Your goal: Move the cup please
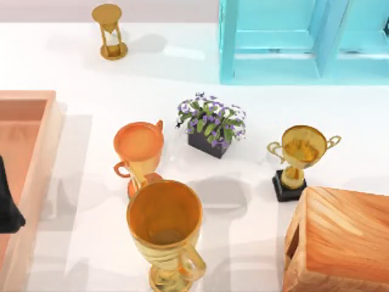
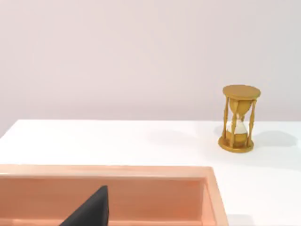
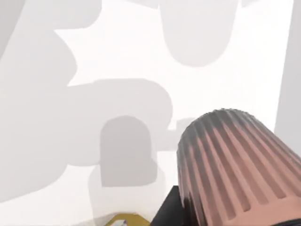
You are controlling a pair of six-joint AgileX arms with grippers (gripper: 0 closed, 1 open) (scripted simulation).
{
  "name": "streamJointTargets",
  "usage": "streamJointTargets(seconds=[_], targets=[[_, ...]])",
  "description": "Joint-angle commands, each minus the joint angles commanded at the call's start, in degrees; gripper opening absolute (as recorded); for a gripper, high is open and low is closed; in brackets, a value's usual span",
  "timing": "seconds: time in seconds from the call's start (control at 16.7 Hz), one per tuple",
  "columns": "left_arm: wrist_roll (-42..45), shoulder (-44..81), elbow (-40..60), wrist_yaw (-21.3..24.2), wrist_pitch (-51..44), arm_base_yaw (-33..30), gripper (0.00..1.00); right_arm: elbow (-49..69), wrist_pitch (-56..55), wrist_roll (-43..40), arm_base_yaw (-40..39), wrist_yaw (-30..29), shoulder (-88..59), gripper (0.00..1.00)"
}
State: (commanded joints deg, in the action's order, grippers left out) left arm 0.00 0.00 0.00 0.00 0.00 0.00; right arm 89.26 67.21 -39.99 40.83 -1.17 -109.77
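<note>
Three trophy-like cups show in the top view. A large gold cup with one handle rises near the front edge and looks close to the camera. Right behind it is an orange cup. A smaller two-handled gold cup on a black base stands to the right. My left gripper is a dark shape over the peach tray at the left edge, and its dark tip hangs above the tray's floor. The right wrist view has cup-shaped shadows on the white table, a ribbed pinkish shape up close and a gold sliver.
A gold hourglass stands at the back left. A cyan cabinet fills the back right. A dark pot of purple flowers sits mid-table. A wooden box occupies the front right corner.
</note>
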Motion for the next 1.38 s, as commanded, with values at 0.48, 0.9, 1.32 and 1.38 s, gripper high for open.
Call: streamJointTargets(seconds=[0.48,0.9,1.32,1.38], targets=[[0.0,0.0,0.0,0.0,0.0,0.0,1.0,-9.27,-12.61,-0.14,0.25,-0.01,-3.47,0.0],[0.0,0.0,0.0,0.0,0.0,0.0,1.0,-9.9,-13.41,-0.17,0.28,-0.01,-3.78,0.15],[0.0,0.0,0.0,0.0,0.0,0.0,1.0,-9.9,-13.41,-0.17,0.28,-0.01,-3.78,0.68],[0.0,0.0,0.0,0.0,0.0,0.0,1.0,-9.9,-13.41,-0.17,0.28,-0.01,-3.78,0.75]])
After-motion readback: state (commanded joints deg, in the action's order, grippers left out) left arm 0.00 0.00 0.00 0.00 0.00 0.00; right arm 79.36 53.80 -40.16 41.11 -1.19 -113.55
